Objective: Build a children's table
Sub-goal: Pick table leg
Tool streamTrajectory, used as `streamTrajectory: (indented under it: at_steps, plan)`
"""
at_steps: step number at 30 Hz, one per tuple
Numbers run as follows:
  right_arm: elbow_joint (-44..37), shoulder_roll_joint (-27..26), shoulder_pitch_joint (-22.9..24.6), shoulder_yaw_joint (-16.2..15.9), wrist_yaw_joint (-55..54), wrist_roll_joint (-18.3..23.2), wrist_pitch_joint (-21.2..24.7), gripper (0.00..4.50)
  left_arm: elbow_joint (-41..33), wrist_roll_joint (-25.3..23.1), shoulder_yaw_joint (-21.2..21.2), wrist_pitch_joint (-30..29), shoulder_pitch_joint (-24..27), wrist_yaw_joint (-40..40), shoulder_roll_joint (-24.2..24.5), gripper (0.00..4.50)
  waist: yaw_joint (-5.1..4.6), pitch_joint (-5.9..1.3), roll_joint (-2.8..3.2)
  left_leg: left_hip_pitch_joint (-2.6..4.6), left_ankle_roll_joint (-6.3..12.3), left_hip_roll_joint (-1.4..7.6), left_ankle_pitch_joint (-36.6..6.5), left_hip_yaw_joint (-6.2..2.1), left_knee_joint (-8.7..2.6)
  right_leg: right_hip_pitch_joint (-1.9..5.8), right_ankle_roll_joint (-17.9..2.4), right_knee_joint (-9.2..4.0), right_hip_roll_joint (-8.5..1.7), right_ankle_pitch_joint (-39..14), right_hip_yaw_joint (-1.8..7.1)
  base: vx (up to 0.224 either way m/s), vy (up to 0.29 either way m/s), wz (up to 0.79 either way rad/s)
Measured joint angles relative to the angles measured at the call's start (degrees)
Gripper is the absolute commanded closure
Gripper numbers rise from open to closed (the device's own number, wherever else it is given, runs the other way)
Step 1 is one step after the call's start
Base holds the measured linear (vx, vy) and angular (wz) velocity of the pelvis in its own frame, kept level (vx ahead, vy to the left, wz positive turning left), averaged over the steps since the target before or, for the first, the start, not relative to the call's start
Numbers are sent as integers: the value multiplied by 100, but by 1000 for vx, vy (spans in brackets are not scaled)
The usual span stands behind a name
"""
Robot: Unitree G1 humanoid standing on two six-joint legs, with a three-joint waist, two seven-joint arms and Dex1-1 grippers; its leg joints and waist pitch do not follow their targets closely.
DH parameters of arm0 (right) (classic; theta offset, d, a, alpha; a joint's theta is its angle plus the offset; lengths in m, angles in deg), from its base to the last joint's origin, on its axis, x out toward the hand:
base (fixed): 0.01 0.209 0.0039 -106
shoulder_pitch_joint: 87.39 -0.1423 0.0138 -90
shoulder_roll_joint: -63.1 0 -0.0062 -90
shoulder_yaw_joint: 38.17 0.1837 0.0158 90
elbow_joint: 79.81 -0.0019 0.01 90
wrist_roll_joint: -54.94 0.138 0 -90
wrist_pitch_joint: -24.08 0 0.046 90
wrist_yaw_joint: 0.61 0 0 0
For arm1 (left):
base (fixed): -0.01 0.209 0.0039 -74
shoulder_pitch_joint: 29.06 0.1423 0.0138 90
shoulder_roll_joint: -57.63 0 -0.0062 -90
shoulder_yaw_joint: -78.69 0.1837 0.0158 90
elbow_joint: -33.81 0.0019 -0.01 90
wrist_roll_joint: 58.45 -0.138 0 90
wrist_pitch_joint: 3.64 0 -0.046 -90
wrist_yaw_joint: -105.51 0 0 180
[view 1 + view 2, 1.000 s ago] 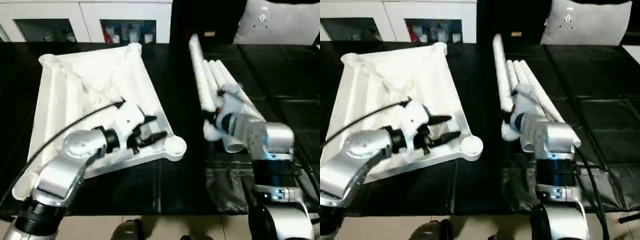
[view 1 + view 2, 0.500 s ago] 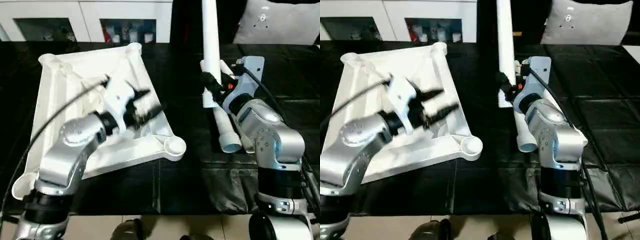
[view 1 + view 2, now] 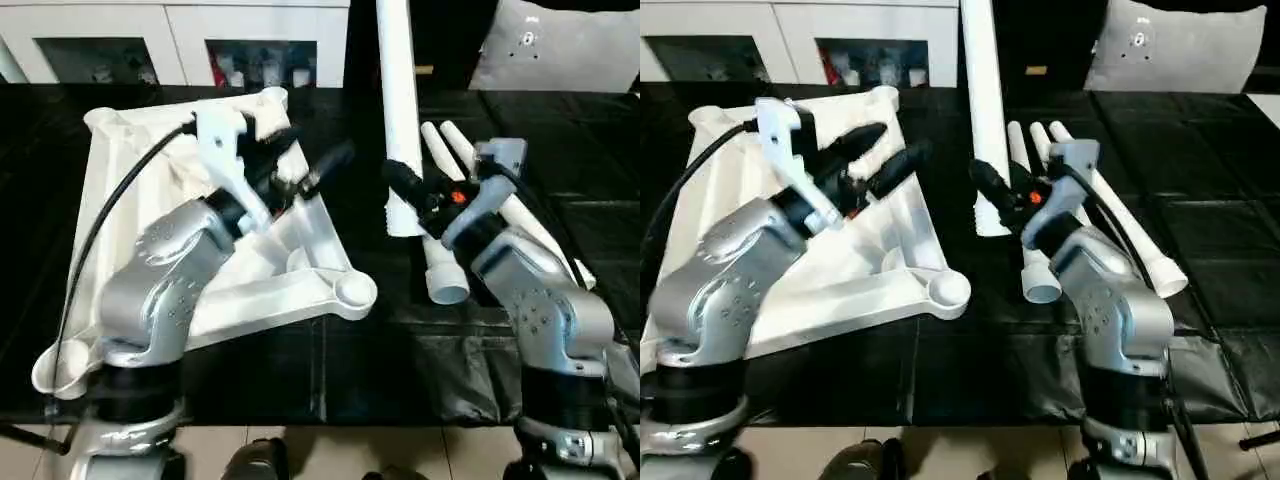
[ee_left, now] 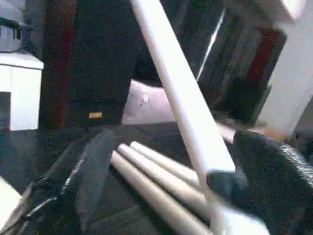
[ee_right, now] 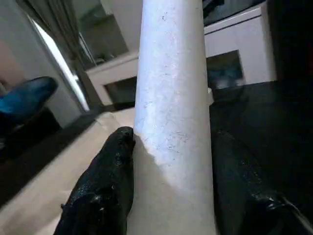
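One table leg (image 3: 399,110) stands upright, clamped in my right claw (image 3: 408,192) beside three spare legs (image 3: 1040,200) lying on the dark surface (image 3: 360,390); my left claw (image 3: 876,158) hangs spread above the upturned tabletop (image 3: 130,210); next, passing it to my left claw.

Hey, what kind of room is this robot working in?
Probably a living space or a lab staged as a home: a white cabinet with glass-fronted shelves stands at the back, a grey pillow sits nearby, and the children's table parts lie on a black-covered table top.
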Motion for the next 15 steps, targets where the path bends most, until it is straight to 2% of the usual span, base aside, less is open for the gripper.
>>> streamTrajectory:
  at_steps: [6, 11, 15]
  plan:
    - [-6, 12, 179, -27, 241, 150, -270, 259, 118, 142, -32, -63, -22, -125, -154, 0, 32, -4, 6, -6, 11, 2, 4, 0, 14, 1, 7, 0, 0, 14, -1, 0, 0, 0]
    - [-120, -18, 381, -169, 407, 178, -387, 259, 116, 438, -126, -186, 20, -216, -362, 0, 99, -20, 32, -15, 23, 3, 3, -1, 35, 0, 10, 3, -1, 22, -1, 0, 0, 0]
    - [-202, -53, 403, -298, 496, 188, -520, 259, 112, 795, -190, -310, 84, -201, -477, 0, 116, -26, 41, -19, 29, 5, 7, -1, 47, 0, 9, 4, -1, 33, -2, 0, 0, 0]
